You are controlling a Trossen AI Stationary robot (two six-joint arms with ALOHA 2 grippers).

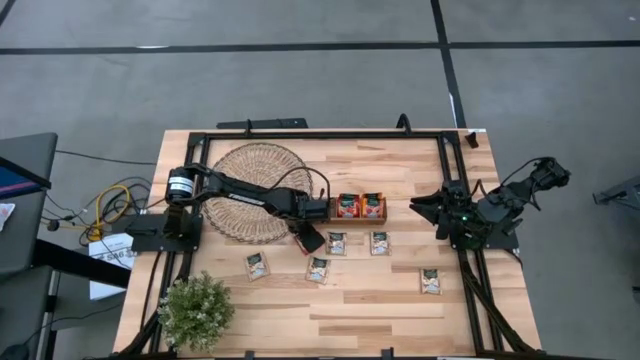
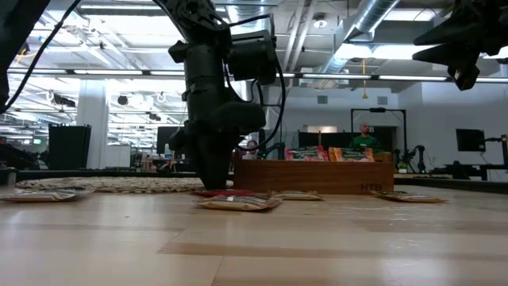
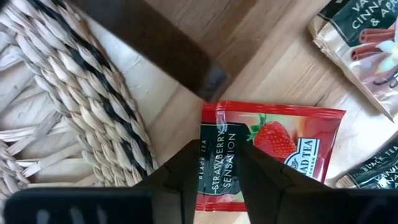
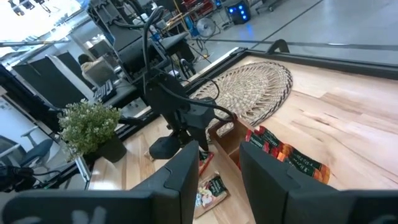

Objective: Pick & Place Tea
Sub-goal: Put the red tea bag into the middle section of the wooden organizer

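Left gripper [image 3: 214, 167]: down at the table just beside the near corner of the wooden tray [image 1: 352, 216], its two fingers astride a red strawberry tea packet [image 3: 268, 152] — close on either side of its short edge, and I cannot tell whether they are pinching it yet.
Red packet: lies flat on the table [image 1: 380, 310], between the woven mat [image 1: 250, 190] and the tray, its printed face up.
Other tea: two red-orange packets [image 1: 360, 205] stand in the tray; pale packets [image 1: 318, 268] lie scattered flat on the table in front of the tray, one of them [image 1: 431, 281] well off toward the right side.
Right gripper [image 4: 219, 173]: waits raised over the right edge of the table, fingers apart with nothing between them.
Plant [image 1: 196, 310]: at the near left corner, well clear of the work.
Step, as I judge it: the pick of the red packet, with placing into the tray to follow.
Risk — slip: the packet is thin and lies flat, so the fingers may close on the table and slide over the paper instead of lifting it.
Risk — skewed grip: held only at one edge, the packet may droop or twist and catch on the tray wall.
Risk — neighbours: a pale packet [image 3: 364, 46] lies near; a sideways drag could push it out of place.
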